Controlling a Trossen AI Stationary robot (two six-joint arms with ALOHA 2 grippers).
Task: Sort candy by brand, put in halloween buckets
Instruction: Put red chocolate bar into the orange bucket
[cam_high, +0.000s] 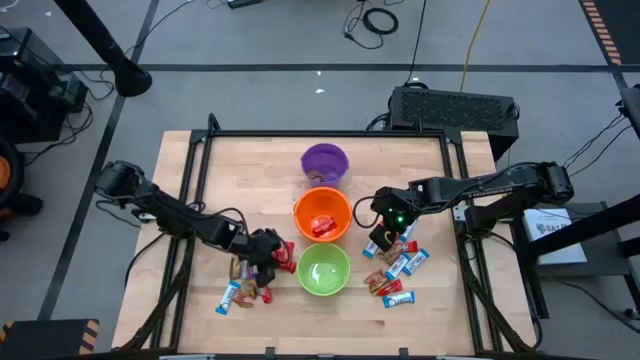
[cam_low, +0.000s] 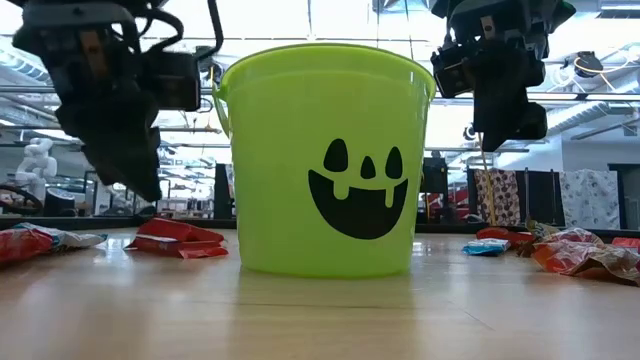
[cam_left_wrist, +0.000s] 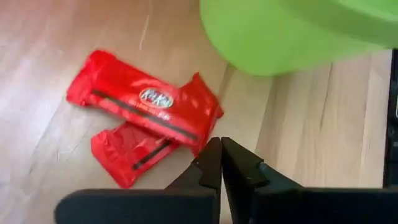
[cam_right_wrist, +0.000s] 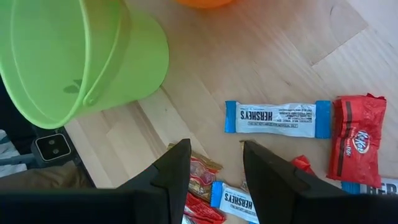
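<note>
Risk noted: the left gripper (cam_left_wrist: 221, 163) is seen pinched shut with nothing between its fingers, just beside two red KitKat bars (cam_left_wrist: 146, 109) lying overlapped near the green bucket (cam_left_wrist: 292, 31); a grab may be missed, or both taken together. The right gripper (cam_right_wrist: 216, 167) is held open and empty above Hershey's bars (cam_right_wrist: 277, 118) beside the same bucket.

Light wood plank table (cam_high: 430, 160) with a dark metal frame (cam_high: 330, 133) sits on a grey floor (cam_high: 270, 40) crossed by dark tape lines, with black cables (cam_high: 378, 20) at top centre and a yellow cable (cam_high: 478, 40) to their right. A black box (cam_high: 455, 108) stands at the table's upper right edge. Low view: bright ceiling lights (cam_low: 300, 20), patterned cloths (cam_low: 590, 198) hanging at far right, a white figure (cam_low: 38, 160) at far left.
</note>
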